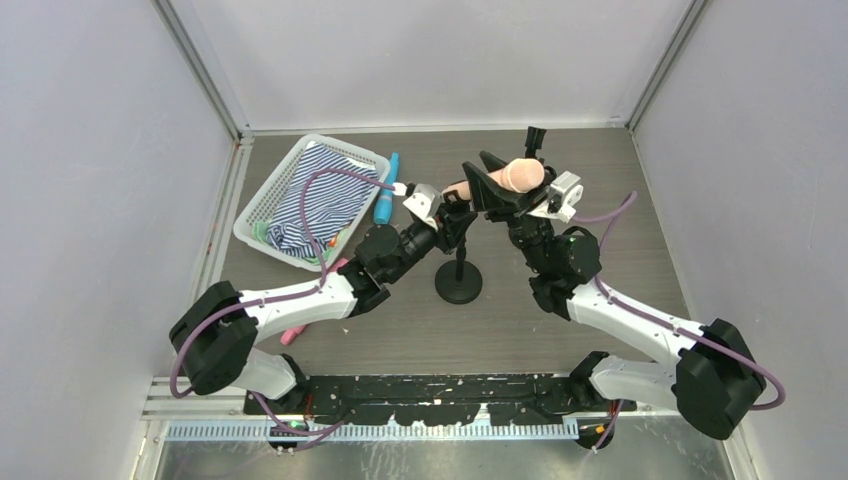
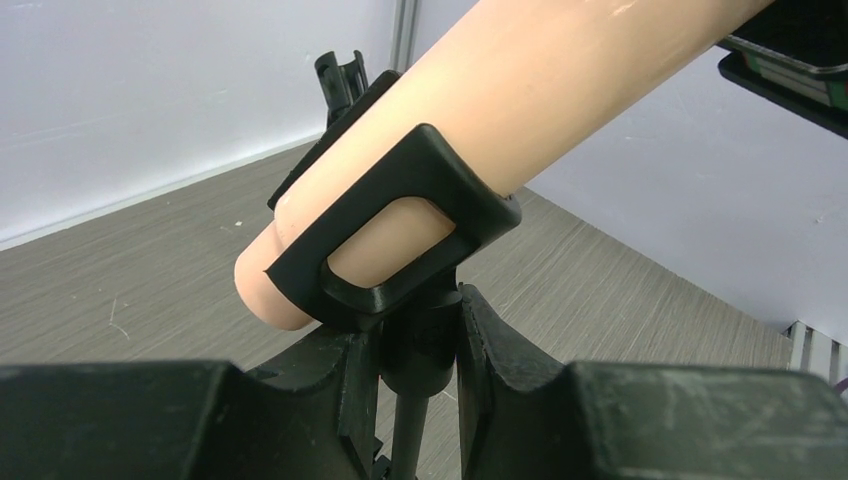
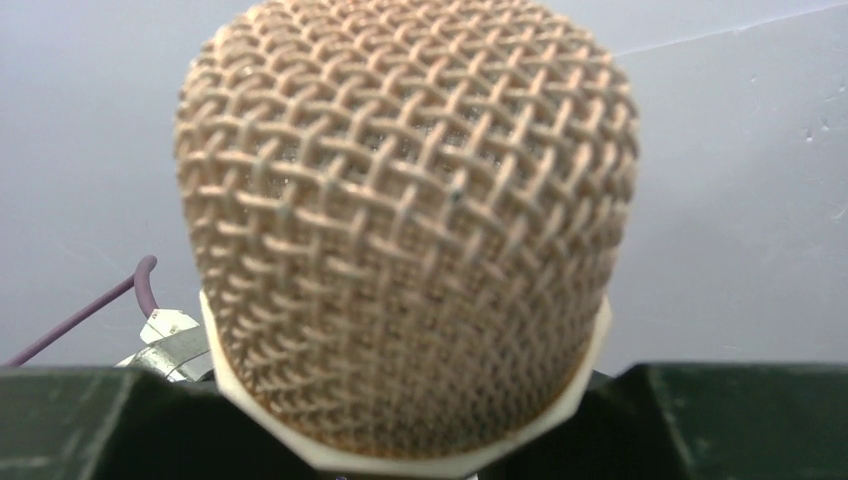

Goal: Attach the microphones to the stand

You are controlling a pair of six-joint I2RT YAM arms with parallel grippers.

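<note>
Nearest me, the pink microphone [image 1: 292, 335] lies half under my left arm, at eight o'clock from the base of the stand [image 1: 458, 286]. Above it, my left gripper [image 2: 415, 385] is clamped on the stand's stem just under the clip [image 2: 400, 220]. The peach microphone [image 2: 500, 90] has its handle through that clip, and my right gripper [image 3: 420, 440] is closed on it below the mesh head. Farther off, at eleven o'clock, the blue microphone [image 1: 388, 195] lies beside the basket [image 1: 265, 200].

Overhead view looks down from behind; both wrist views, very close, seemingly share the peach microphone [image 2: 500, 100].
</note>
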